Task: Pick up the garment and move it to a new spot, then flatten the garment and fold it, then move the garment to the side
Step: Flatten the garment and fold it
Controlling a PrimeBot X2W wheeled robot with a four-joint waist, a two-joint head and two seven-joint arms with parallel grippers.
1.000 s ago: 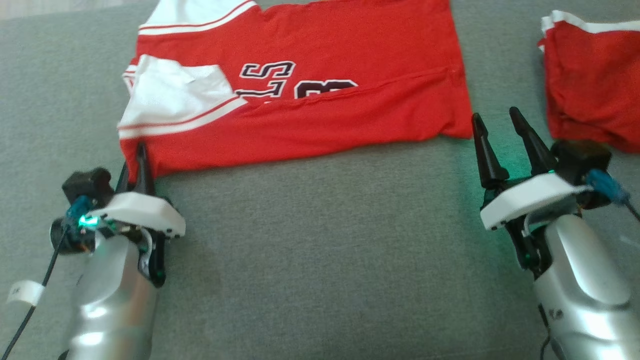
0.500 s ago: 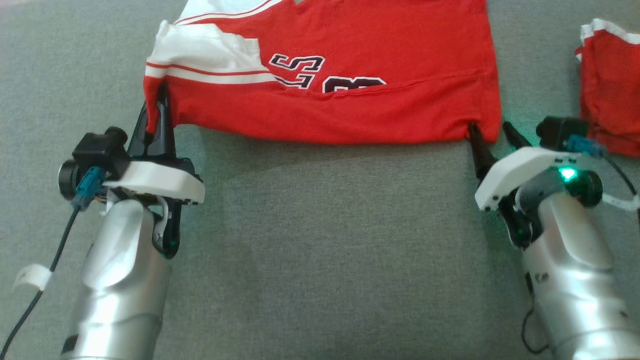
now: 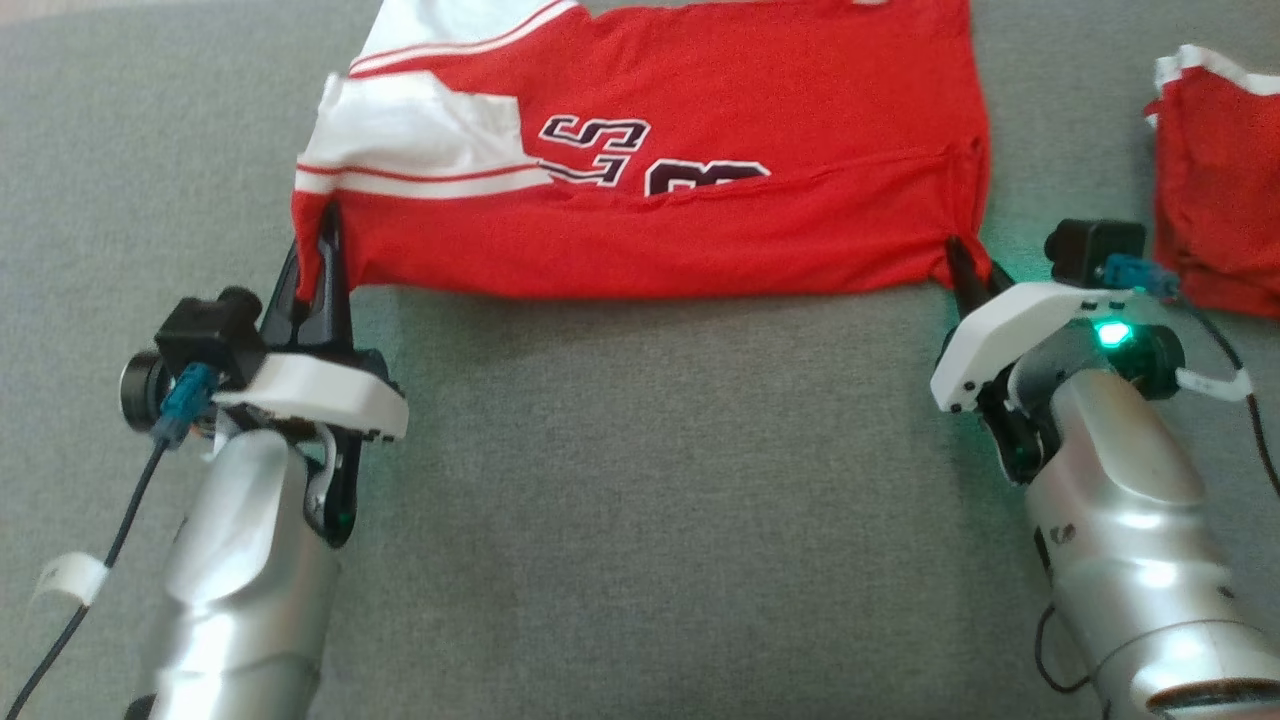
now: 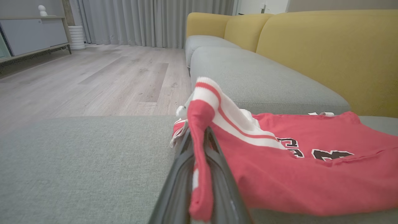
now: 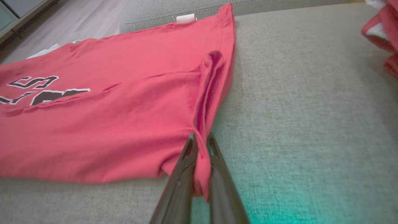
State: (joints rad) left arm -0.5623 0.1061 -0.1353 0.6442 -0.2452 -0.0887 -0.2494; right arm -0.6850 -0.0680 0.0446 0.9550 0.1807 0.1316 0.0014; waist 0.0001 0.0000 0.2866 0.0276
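Red jersey (white-trimmed), near corners lifted

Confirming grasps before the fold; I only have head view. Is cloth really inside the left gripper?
Observer: Yes. Left wrist view: the jersey is pinched by its striped edge in the left gripper.
Operator: Right side?
Observer: Right wrist view: the right gripper is shut on the hem corner, with red cloth running down between its fingers.
Operator: What's past the far edge?
Observer: A yellow backrest rises behind the jersey.
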